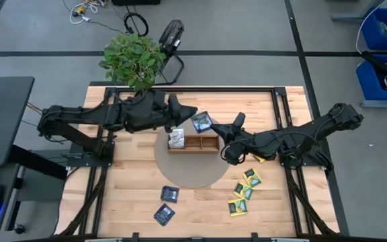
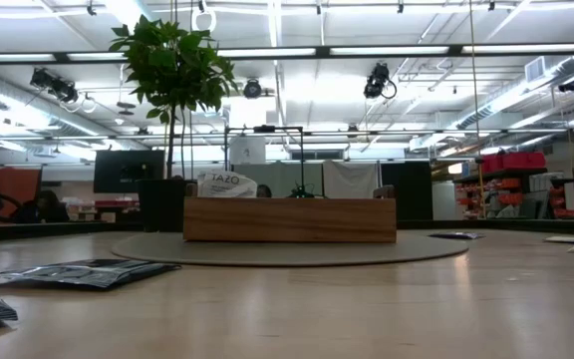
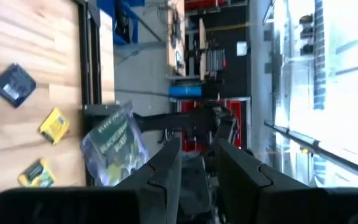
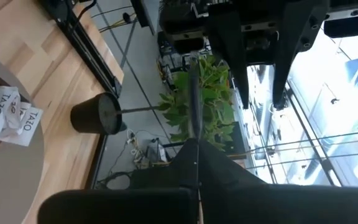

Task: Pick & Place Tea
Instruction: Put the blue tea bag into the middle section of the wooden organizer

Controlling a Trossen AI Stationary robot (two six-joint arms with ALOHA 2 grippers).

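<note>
Wooden table [image 1: 133, 202], right pincer [image 1: 192, 115] gripping packet [image 1: 202, 122]

"TAZO" — white tea packets [image 2: 226, 183]

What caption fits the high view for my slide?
Right gripper holds a dark blue tea packet above the wooden tray; left gripper nearby.

Both arms flanking the wooden tray [image 1: 200, 144] are matte black throughout, built of chunky rounded joint housings linked by slimmer segments, and each ends in a pair of tapered, pointed black fingers [image 3: 166, 171] with plain, unmarked faces.
</note>
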